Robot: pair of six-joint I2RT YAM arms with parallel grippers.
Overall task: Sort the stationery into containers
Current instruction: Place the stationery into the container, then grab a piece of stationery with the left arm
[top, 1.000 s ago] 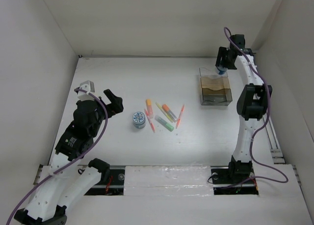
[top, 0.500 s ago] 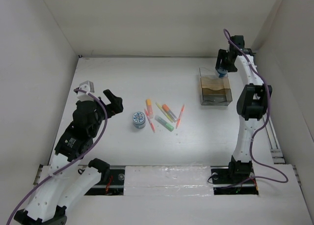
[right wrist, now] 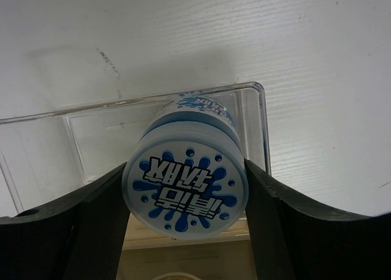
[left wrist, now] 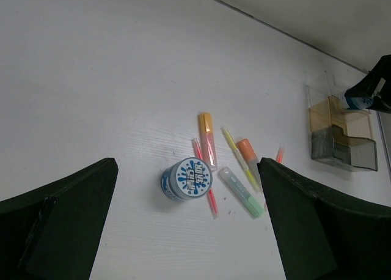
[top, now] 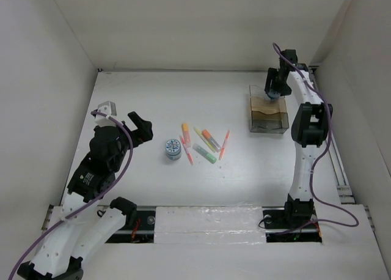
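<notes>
Near the far right corner of the tabletop point(top: 244, 182), the right gripper point(top: 273, 90) was clamped around one blue-and-white tub point(right wrist: 185, 185), holding it at the far compartment of the clear organizer box point(top: 269, 116). Whether the tub already sat on the compartment floor could not be told. No pen showed inside the box. Toward the middle of the tabletop, the second tub point(top: 173, 148) and the pens and markers point(top: 204, 142) just beside it lay unsorted. The left gripper point(top: 139, 127) hung near the left edge, jaws wide and empty. By that reckoning the sorting was barely begun, with nearly everything left to move.
</notes>
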